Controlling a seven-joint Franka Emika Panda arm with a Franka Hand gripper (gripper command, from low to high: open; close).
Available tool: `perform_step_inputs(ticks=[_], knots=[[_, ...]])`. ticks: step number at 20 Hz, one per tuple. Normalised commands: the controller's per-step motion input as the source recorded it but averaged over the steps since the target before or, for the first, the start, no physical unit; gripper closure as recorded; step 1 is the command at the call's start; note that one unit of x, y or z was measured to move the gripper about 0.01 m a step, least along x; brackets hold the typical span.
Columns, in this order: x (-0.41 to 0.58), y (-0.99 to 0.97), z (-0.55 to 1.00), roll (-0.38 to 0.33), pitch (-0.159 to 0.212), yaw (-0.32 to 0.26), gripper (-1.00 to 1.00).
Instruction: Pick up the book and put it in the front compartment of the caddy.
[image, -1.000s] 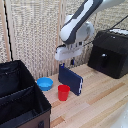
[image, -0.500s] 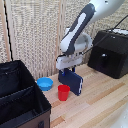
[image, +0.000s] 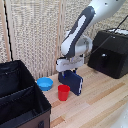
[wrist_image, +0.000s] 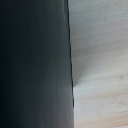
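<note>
- Standing upright on the wooden surface (image: 102, 100), the book (image: 75, 83) sits directly under the gripper (image: 67, 73), which is wide open, its fingers spread on either side of the book's upper part.
- A red cup (image: 63, 92) stands just beside the book, toward the exterior view's left and slightly nearer the camera.
- A small blue bowl (image: 44, 83) rests further toward the exterior view's left, between the cup and the caddy (image: 20, 100).
- The caddy, black fabric with a dividing wall, fills the exterior view's lower left, well apart from the book; the cup and bowl lie between them.
- A black boxy appliance (image: 111, 52) stands on the exterior view's right, behind the arm.
- The book is thin, navy blue and rectangular, taller than the cup.
- In the wrist view a dark flat face (wrist_image: 32, 64) fills one half, pale wood grain the other.
</note>
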Motion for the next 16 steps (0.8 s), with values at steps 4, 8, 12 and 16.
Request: perform_step_inputs(ticks=[4, 8, 12, 16], knots=[[-0.023, 0.05, -0.06, -0.099, -0.078, -0.003, 1.0], [0.006, 0.05, -0.07, -0.125, -0.032, 0.074, 1.0], [0.053, 0.02, 0.03, -0.094, 0.0, 0.071, 1.0], [-0.033, 0.0, 0.56, -0.097, 0.029, -0.162, 1.0]])
